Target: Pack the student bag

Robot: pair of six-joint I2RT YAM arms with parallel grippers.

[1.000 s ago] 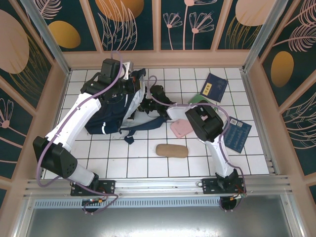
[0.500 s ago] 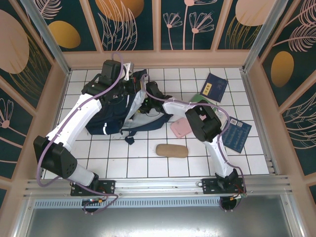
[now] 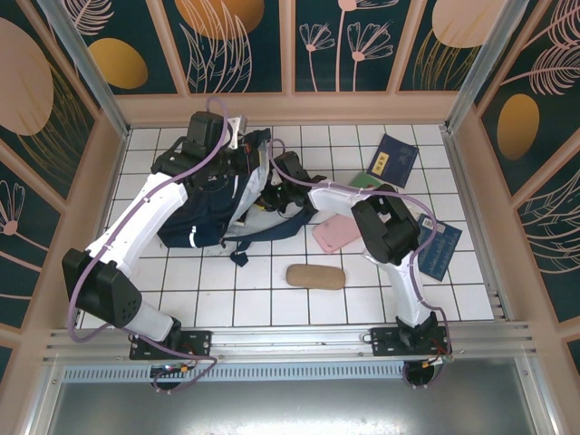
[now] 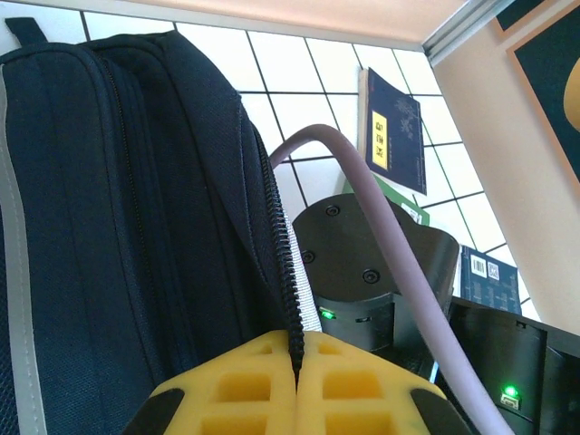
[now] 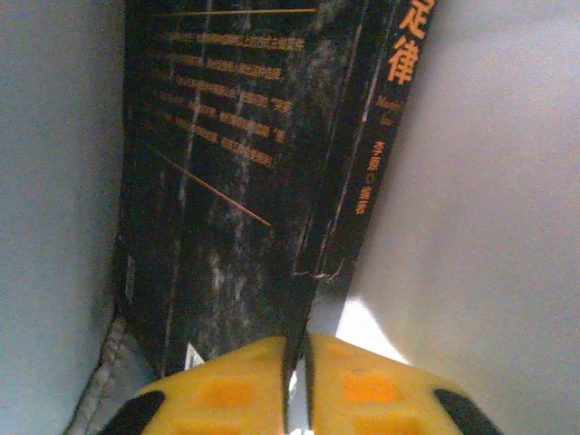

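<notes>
Student bag point(image 3: 204, 210) lies on the white tiled counter point(image 3: 272, 304), left of centre in the upper half of the top view. Straps trail toward frame centre.

Left hand point(image 4: 296, 353): fully closed. Its yellow fingers point(image 4: 227, 390) pinch the bag's zipper point(image 4: 285, 263) edge, and the teeth run straight into the seam between them. In the top view this grip sits at the bag's upper end, near the back wall.

Right hand point(image 5: 296, 362): closed to a thin slit on the lower edge of a dark book point(image 5: 227, 181) with orange lettering. The book stands on end ahead of the fingers, with pale fabric point(image 5: 489, 227) on either side. In the top view the right arm reaches from lower right to the bag's open side, wrist at the opening.

Loose on the counter, right of the bag:
- navy book point(image 3: 396, 159), upper right
- green item point(image 3: 365, 180), just lower left of it, partly under the arm
- pink case point(image 3: 333, 234), centre, beside the arm
- blue book point(image 3: 441, 249), right, partly covered by the arm
- tan pouch point(image 3: 315, 276), below centre, apart from the bag
</notes>
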